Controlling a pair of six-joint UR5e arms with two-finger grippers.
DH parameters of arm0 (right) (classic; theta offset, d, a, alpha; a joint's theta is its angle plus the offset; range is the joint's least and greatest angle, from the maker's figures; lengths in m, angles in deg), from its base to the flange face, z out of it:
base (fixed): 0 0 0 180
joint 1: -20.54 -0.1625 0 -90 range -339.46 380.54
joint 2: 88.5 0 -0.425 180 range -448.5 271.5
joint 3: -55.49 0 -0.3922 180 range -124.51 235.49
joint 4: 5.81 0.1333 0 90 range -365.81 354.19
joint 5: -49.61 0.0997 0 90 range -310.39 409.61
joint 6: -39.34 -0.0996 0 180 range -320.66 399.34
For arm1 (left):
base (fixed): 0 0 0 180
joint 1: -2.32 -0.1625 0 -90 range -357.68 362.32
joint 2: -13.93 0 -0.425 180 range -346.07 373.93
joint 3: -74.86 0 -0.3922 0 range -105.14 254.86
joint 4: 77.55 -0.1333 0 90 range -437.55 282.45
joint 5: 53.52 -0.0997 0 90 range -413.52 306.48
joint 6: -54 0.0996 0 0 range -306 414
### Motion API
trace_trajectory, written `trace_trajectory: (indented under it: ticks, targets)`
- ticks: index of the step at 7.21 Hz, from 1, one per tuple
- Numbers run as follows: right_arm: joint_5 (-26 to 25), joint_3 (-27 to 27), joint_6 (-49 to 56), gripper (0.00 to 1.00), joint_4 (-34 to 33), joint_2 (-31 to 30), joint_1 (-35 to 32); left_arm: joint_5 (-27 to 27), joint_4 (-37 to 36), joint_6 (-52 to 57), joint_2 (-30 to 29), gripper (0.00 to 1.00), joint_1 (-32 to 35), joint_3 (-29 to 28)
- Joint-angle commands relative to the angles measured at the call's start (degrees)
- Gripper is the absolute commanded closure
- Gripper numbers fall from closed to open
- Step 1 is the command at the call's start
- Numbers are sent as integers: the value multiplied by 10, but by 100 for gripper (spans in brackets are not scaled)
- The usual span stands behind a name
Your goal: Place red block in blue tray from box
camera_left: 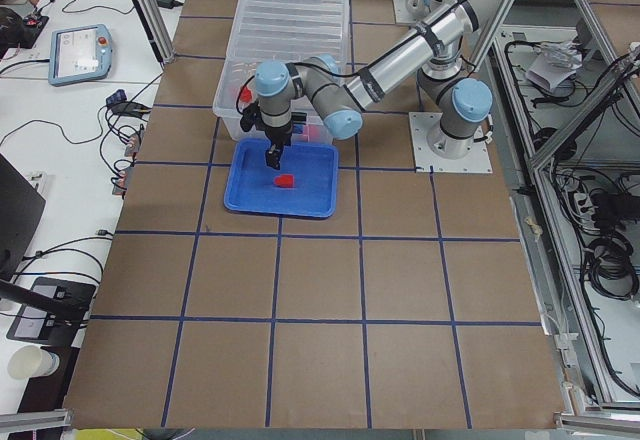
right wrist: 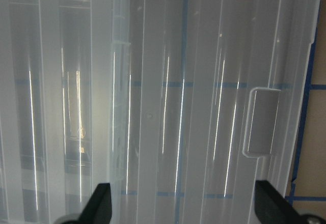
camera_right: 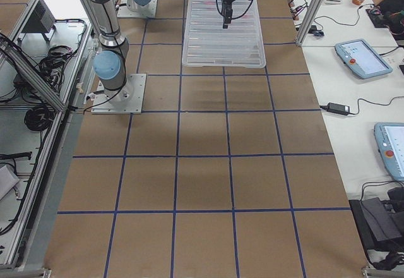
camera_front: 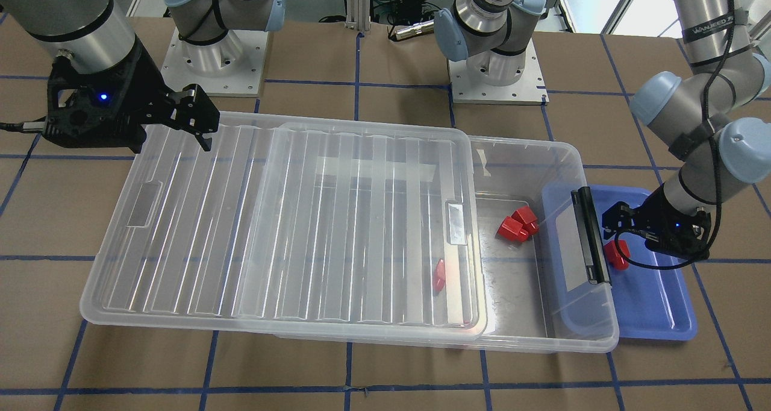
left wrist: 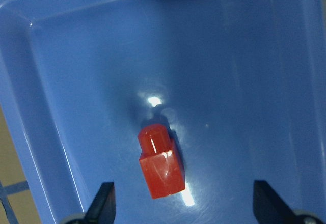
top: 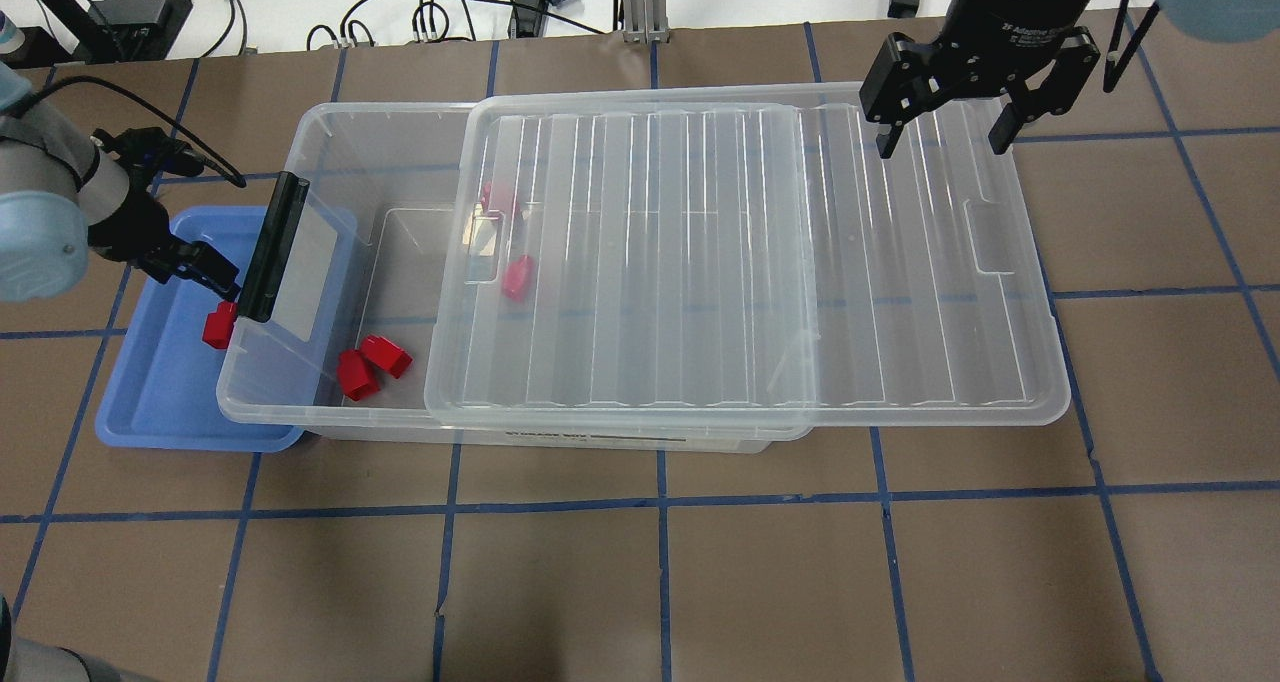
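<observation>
Over the blue tray (left wrist: 244,81): the left gripper (left wrist: 186,208) hangs with jaws spread wide, gripping nothing.
Red block (left wrist: 160,165): lies flat on the tray floor below the gap between the fingers, nearer one finger than the other and clear of both.
Long axis: the stub end points away from the wrist, roughly square to the line between the fingertips.
Nearer arm: the left, directly above the block. The right gripper (top: 942,144) is well apart at the far right, jaws likewise open and empty, hovering over the lid (top: 740,252).
Step, as I judge it: the block looks delivered, so a straight lift should clear it — mind the latch (top: 270,247) just beside.
Box (top: 400,242): the lid is slid to the right and the left end is uncovered. Two spare blocks (top: 372,367) touch each other on the open floor.
Hard to make out: reddish shapes under the lid are blurred by its ribs, so their count is uncertain. The box's latch end overlaps the tray's right side — whether it rests on it, I cannot tell.
</observation>
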Motion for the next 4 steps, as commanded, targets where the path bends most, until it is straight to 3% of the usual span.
trace_trajectory:
  ticks: [1, 2, 4]
  targets:
    - [-4, -5, 139, 0, -2, 9, 111, 1, 188, -40, 50, 5, 44, -102]
    - [-69, -24, 162, 0, -2, 8, 158, -2, 243, -117, 66, 4, 91, -136]
    - [-91, -68, 166, 0, -24, 11, 177, -2, 261, -294, 111, 0, 201, -139]
